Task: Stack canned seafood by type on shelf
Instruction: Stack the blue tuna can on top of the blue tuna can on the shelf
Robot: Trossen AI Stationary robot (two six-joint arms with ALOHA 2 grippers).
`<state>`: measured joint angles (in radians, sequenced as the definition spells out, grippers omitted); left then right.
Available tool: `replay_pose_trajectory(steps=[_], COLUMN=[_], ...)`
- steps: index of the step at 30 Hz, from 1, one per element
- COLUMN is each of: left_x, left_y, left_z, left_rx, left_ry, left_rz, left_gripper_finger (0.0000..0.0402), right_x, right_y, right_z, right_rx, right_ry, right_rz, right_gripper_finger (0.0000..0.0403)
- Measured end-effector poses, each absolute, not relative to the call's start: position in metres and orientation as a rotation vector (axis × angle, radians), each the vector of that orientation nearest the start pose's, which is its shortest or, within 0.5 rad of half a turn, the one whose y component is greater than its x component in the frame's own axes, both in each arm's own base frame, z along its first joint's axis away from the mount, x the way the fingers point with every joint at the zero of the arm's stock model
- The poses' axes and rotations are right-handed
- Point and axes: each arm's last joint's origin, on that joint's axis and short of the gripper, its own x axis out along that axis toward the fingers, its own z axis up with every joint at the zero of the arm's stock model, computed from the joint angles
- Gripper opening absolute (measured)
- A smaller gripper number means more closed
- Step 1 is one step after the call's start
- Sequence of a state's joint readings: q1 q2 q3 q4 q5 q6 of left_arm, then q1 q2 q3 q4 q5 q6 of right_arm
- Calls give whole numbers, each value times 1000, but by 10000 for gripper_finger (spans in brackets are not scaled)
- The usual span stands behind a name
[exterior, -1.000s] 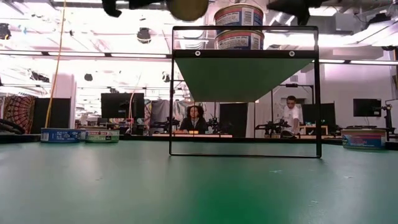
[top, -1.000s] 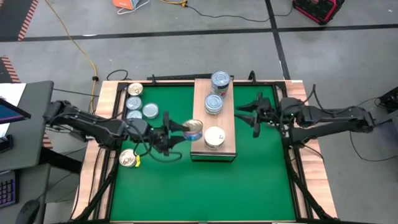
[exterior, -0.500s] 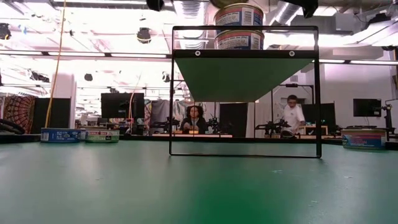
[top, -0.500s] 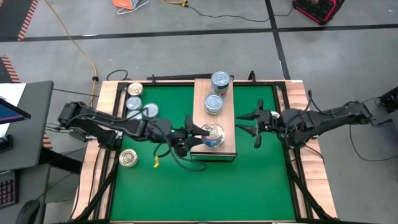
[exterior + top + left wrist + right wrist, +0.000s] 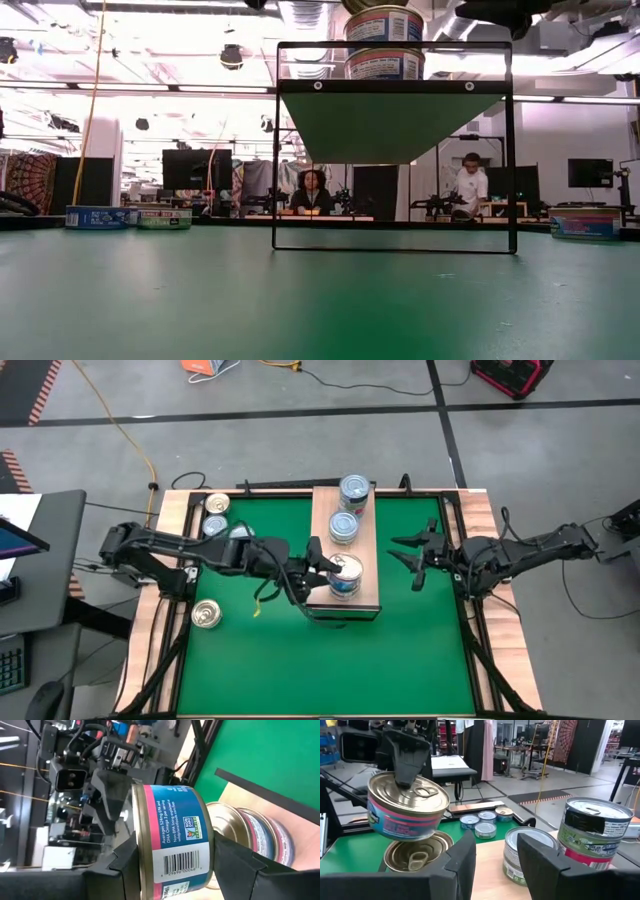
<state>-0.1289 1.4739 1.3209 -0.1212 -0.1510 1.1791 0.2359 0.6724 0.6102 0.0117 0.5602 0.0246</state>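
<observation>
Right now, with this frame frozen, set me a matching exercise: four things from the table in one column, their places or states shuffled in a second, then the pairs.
Things:
1. pink-and-blue can
2. lone gold-top can
3. right tool
4. shelf

Places or states:
A. alone on the green mat, near its left edge
B. open, over the mat right of the shelf
C. gripped by the left tool, just above a gold-lidded can
D. carries cans on its plank top

Pairs: 1-C, 2-A, 3-B, 4-D

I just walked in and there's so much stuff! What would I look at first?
Probably the left end effector holding a pink-and-blue can just above another can on the wooden shelf. The right end effector waits open beside the shelf.
</observation>
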Motion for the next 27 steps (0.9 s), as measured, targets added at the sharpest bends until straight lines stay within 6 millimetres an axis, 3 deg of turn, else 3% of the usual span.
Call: replay_pose_trajectory(steps=[8, 15, 27], left_x=[336, 344, 365], left_y=[-21, -27, -30], left_z=[372, 362, 344], left_rx=[1090, 1160, 1318], left_ry=[273, 284, 329], left_rz=[-225, -279, -212], left_gripper_finger=[191, 192, 198], right_x=[154, 154, 161], right_y=[21, 21, 21], right_z=[307, 307, 302], right_rx=[3, 2, -12], right_ry=[48, 50, 84], right_rz=[-325, -327, -341], right_gripper_finger=[172, 172, 172])
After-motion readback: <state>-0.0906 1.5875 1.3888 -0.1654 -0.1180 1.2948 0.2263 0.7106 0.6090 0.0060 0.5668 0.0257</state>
